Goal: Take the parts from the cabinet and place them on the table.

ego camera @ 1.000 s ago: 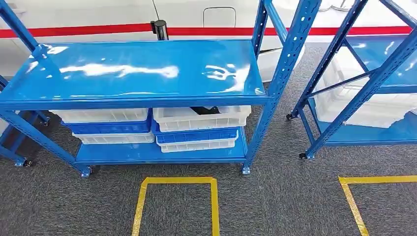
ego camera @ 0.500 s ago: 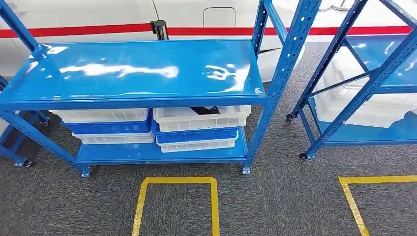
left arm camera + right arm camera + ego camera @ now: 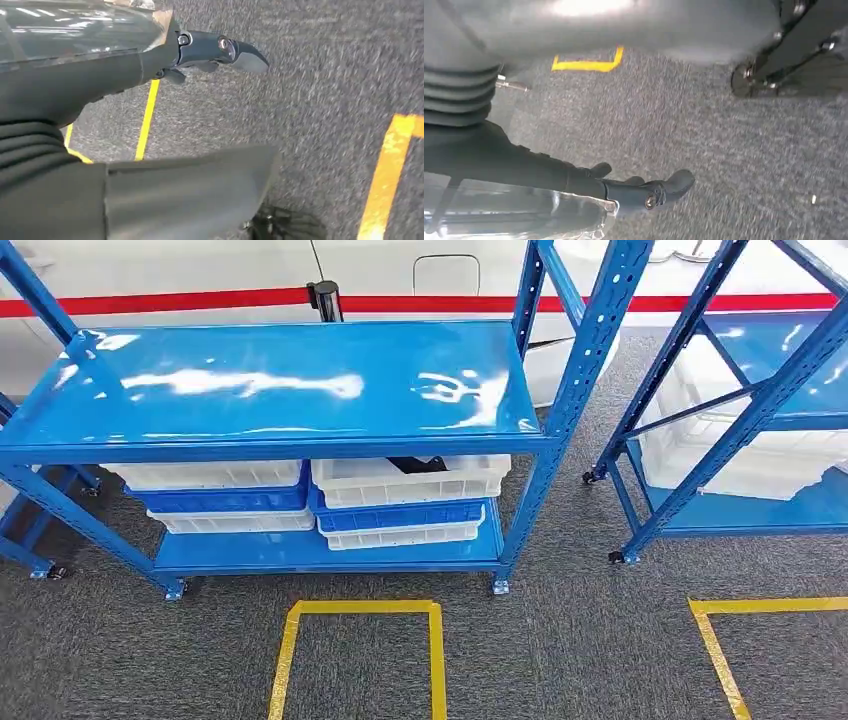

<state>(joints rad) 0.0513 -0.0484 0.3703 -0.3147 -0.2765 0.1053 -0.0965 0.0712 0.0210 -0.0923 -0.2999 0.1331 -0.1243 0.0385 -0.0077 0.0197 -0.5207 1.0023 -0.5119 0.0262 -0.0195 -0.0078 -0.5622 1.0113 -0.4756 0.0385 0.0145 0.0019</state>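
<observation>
Under the shiny top shelf of the blue cabinet [image 3: 280, 390], white and blue bins [image 3: 405, 495] sit stacked on the bottom shelf. One dark part [image 3: 418, 464] peeks out of the top white bin on the right side. No writing or labels can be read. Both arms hang down over the grey carpet [image 3: 560, 640] with its yellow tape [image 3: 360, 608]. Straight dark fingers on the left hand [image 3: 215, 50] and the right hand [image 3: 639, 190] hold nothing, far from the part.

Bright overhead glare on shelf [image 3: 280, 380]; wrist views blurred.
</observation>
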